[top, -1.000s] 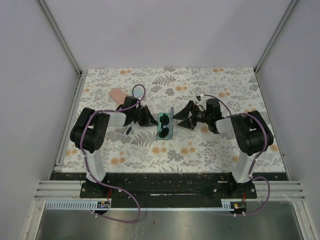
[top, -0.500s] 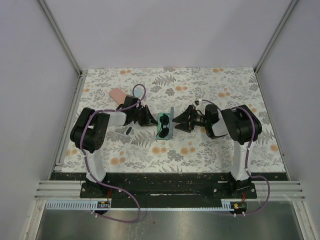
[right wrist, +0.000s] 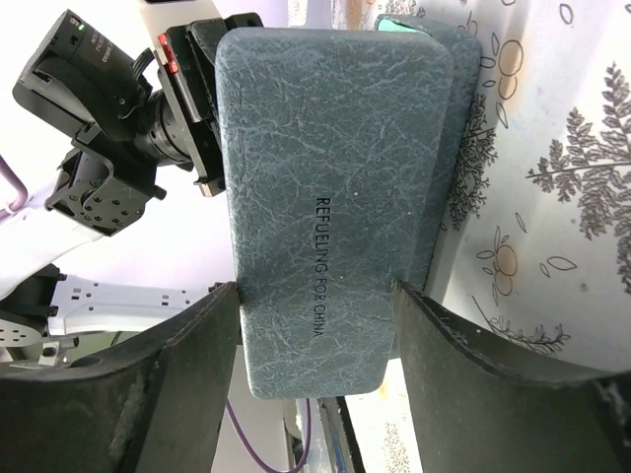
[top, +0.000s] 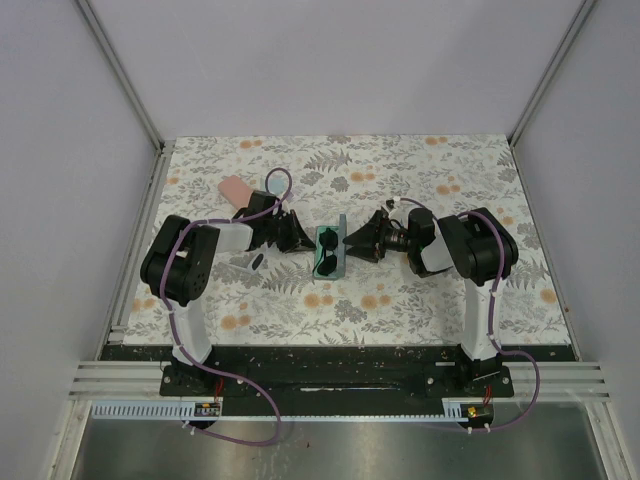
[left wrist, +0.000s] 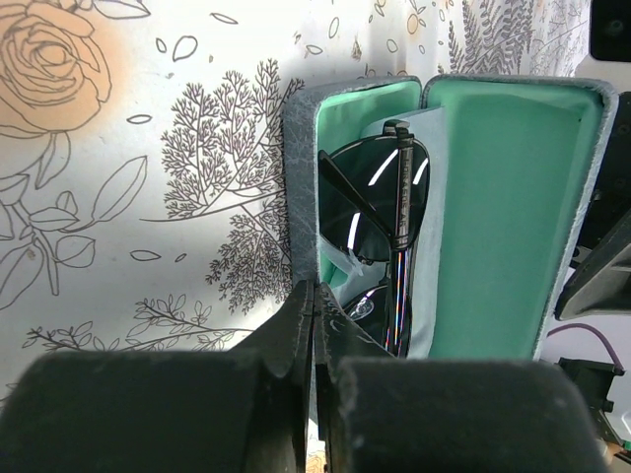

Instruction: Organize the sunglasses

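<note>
The grey-blue case point(top: 331, 252) lies open mid-table with its lid point(right wrist: 330, 187) standing up. Black-framed sunglasses point(left wrist: 380, 232) point(top: 325, 258) rest folded in its green-lined bottom half. My left gripper point(left wrist: 315, 288) point(top: 303, 240) is shut on the near wall of the case point(left wrist: 300, 177), one finger outside and one inside. From the other side, my right gripper point(right wrist: 314, 291) point(top: 352, 243) straddles the lid, and its fingertips point(right wrist: 225, 301) touch both long edges. A small whitish pair with dark lenses point(top: 252, 263) lies beside the left arm.
A pink case point(top: 235, 188) lies at the back left, behind the left arm. A pale blue cloth point(left wrist: 439, 266) lines the case under the glasses. The floral tablecloth point(top: 420, 300) covers the table, with walls on three sides.
My right gripper has narrowed around the lid, with the arm folding in. The left gripper has stayed shut and in place.
</note>
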